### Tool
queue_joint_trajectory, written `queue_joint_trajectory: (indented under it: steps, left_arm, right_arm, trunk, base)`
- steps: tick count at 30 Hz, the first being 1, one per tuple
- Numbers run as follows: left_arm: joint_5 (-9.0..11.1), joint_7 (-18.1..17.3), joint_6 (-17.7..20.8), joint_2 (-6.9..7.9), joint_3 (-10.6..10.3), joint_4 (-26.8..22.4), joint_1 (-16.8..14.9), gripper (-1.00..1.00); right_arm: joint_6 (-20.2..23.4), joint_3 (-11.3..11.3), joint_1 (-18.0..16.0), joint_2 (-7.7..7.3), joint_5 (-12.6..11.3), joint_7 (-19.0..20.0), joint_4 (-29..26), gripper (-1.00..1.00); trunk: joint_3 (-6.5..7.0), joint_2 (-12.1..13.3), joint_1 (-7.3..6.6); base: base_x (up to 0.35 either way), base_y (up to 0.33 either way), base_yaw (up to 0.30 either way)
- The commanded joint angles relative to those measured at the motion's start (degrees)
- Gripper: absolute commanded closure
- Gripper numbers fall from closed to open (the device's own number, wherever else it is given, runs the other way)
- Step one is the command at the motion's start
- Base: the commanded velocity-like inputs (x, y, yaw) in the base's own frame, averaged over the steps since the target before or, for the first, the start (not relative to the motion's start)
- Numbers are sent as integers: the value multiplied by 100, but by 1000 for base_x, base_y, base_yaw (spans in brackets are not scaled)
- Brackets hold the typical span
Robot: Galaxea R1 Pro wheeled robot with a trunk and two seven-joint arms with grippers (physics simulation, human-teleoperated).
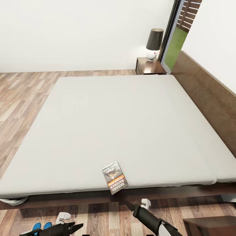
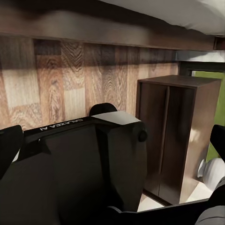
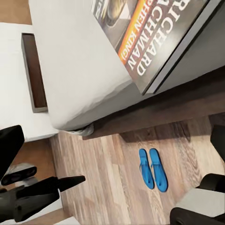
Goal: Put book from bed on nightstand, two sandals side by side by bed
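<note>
The two sandals (image 3: pixel 153 168) are lying side by side on the wood floor (image 1: pixel 98 216) near the bed (image 1: pixel 118 124). Both grippers, left (image 1: pixel 77 226) and right (image 1: pixel 128 204), are hanging low, holding nothing. The book (image 1: pixel 114 177) is sitting at the mattress edge, sticking out. Farther off, a lamp (image 1: pixel 153 43) is standing on the nightstand (image 1: pixel 149 66).

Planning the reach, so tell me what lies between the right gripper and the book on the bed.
In the head view, the right gripper sits below the book, which overhangs the bed edge. Between them is just the dark frame rail and wood floor.
</note>
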Motion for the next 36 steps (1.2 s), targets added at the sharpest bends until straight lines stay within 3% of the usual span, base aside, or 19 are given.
queue_joint_trajectory:
  steps: [1, 14, 19, 27, 33, 36]
  left_arm:
    - [38, -11, -24, 2, -48, 0, -2, -100]
    - [38, -19, -24, 2, -48, 0, -2, -100]
    - [30, -26, -21, 2, -53, 0, -2, -100]
    - [29, -28, -20, 2, -57, 0, -2, -100]
    - [29, -29, -20, 2, -57, 0, -2, -100]
    - [29, -29, -20, 2, -57, 0, -2, -100]
  right_arm:
    - [53, -4, -1, 3, -71, 45, 1, -100]
    - [62, 28, -2, 14, -130, 447, 3, -100]
    - [70, 35, -1, 30, -130, 876, 10, -100]
    - [71, 36, 0, 217, -130, 938, 11, -100]
    - [64, 34, -2, 274, -134, 927, 11, -100]
    - [61, 19, -4, 280, -302, 924, 11, -100]
  trunk:
    - [-4, -3, 1]
    - [-4, -3, 1]
    - [-4, -3, 1]
    - [-4, -3, 1]
    - [-4, -3, 1]
    - [-4, -3, 1]
  base:
    - [0, 0, 0]
    - [0, 0, 0]
    - [0, 0, 0]
    - [0, 0, 0]
    - [0, 0, 0]
    - [0, 0, 0]
